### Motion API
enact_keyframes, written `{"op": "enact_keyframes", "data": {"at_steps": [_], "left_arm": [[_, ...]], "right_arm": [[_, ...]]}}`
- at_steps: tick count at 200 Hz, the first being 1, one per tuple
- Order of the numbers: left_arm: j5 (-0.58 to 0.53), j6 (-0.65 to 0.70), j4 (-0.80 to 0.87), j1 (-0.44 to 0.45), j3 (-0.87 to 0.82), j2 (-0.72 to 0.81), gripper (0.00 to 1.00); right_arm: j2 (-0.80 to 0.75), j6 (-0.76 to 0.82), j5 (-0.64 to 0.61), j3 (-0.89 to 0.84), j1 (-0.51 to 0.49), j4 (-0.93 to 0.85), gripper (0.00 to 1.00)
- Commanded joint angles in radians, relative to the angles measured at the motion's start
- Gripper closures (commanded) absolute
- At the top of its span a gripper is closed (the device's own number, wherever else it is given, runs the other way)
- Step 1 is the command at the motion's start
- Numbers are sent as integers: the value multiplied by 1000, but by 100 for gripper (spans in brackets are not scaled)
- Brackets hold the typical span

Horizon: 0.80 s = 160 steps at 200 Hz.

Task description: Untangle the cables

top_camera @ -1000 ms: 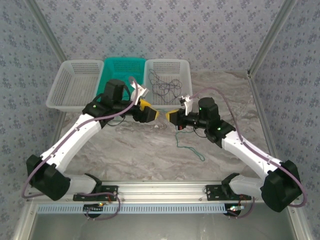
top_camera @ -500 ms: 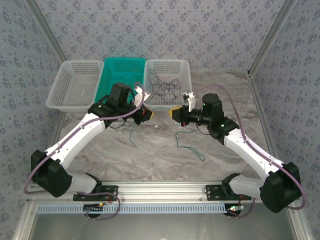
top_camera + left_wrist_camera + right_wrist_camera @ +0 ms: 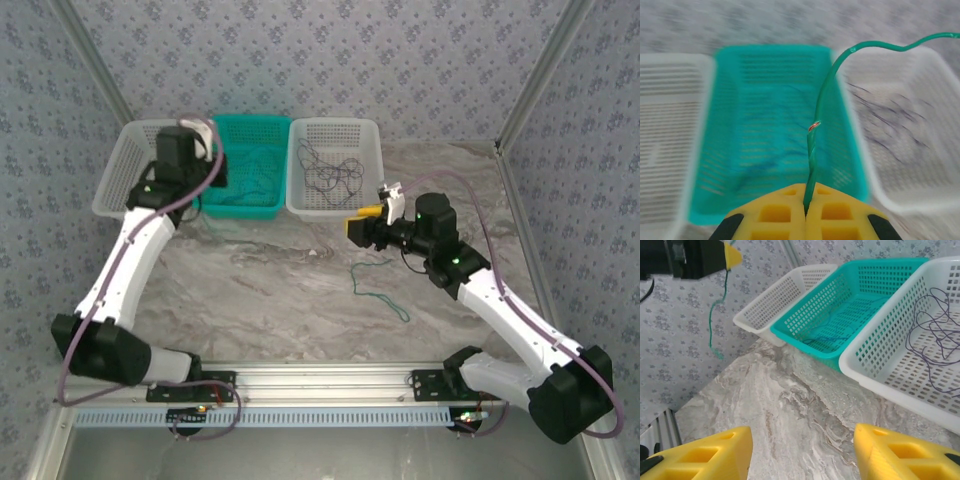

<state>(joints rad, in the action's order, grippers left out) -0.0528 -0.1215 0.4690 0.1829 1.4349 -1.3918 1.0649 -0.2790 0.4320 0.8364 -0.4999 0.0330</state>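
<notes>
Left wrist camera is looking out over the teal basket [image 3: 705, 150], and the left gripper [image 3: 806, 202] is pinching a green cable [image 3: 821, 105] between its closed yellow fingers. The wire is running out from the pinch along the teal basket's right rim and bending off to the right. From the right wrist camera, that same wire is dangling from the yellow tip, its loose end hanging in the air to the left of the teal basket. The right gripper [image 3: 802, 450] is standing open, its fingers well apart with bare marble table [image 3: 790, 405] showing between them and nothing held, in front of the teal basket and off to its right. A second green cable [image 3: 378, 290] is lying loose on the table, also in front and to the right of the teal basket. Thin blue cables [image 3: 840, 322] are lying inside the teal basket. A tangle of purple-grey cables [image 3: 330, 172] is sitting in the white basket [image 3: 298, 205] touching the teal basket's right side.
</notes>
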Motion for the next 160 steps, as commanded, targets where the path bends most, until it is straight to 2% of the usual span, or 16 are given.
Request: {"op": "enact_keyframes", "data": {"at_steps": [1,11,23,44,60,90,100,109,141,160], "left_arm": [[-135,-4,-28,-115,88,-117,100],[-195,7,-57,-163,120,-179,100],[-210,24,-72,-213,174,-261,100],[-282,61,-25,-278,343,-428,100],[-307,37,1,-324,449,-533,100],[-126,-52,46,-361,549,-605,60],[-73,-90,26,-356,528,-575,50],[-33,-139,-19,-352,466,-529,45],[141,-385,-285,-342,174,-304,46],[227,-499,-449,-287,-17,-166,46]], "right_arm": [[-16,16,-29,-8,-6,7,43],[-19,17,-30,-10,-6,6,43],[-23,15,-28,-5,-6,2,43],[-35,29,-15,14,-6,-29,43],[-48,42,-12,30,-6,-60,42],[-72,40,-41,33,-8,-87,42],[-75,31,-60,22,-10,-85,42],[-74,20,-74,8,-9,-69,42],[-45,-18,-103,-30,-8,8,42],[-20,-8,-146,-26,-4,-11,42]]}}
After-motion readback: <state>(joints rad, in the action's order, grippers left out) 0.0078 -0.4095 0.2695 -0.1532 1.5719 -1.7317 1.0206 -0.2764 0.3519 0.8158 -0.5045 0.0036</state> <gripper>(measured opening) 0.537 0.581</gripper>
